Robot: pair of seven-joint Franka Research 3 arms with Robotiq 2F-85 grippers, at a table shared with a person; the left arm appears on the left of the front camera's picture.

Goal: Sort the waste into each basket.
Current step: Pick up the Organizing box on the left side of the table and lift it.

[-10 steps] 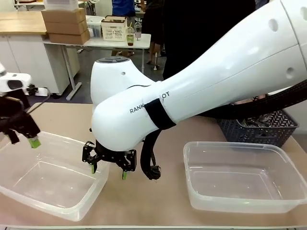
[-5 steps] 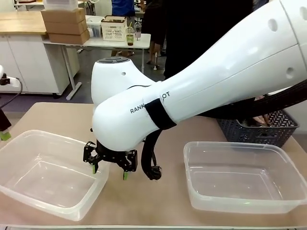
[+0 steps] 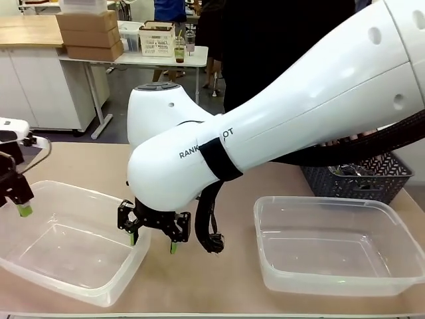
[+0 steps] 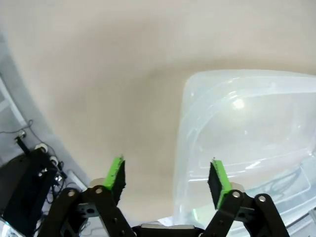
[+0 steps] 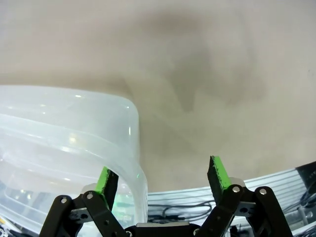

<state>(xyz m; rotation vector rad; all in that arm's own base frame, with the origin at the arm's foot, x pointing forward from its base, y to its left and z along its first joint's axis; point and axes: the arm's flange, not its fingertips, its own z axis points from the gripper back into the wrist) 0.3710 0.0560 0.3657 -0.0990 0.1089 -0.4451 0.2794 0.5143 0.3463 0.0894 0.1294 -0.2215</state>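
Right gripper (image 3: 153, 239): jaws apart, only the left tub's wall between the green pads. It hangs low over the right-hand rim of the left tub (image 3: 40, 279), one finger inside the wall and one outside, as the right wrist view confirms (image 5: 160, 180). Over the last second it has sunk slightly and otherwise kept its station.

Left gripper (image 3: 16, 199): jaws apart and empty in the left wrist view (image 4: 168, 180), straddling the same tub's far-left corner (image 4: 247, 128). A second ago it stood further in over the tub; half a second ago it had withdrawn almost out of view at the picture's left edge; now it is back at the corner, lower than at its retreat.

Left tub: empty. Right tub (image 3: 332, 279): empty, untouched, well apart from both grippers.

Waste: none on the table or in either tub. Something lies in the dark grey basket (image 3: 358, 183) at the far right, too indistinct to identify.

Assessment: both arms bracket the left tub, seemingly to shift or steady it; sorting itself appears not yet begun.
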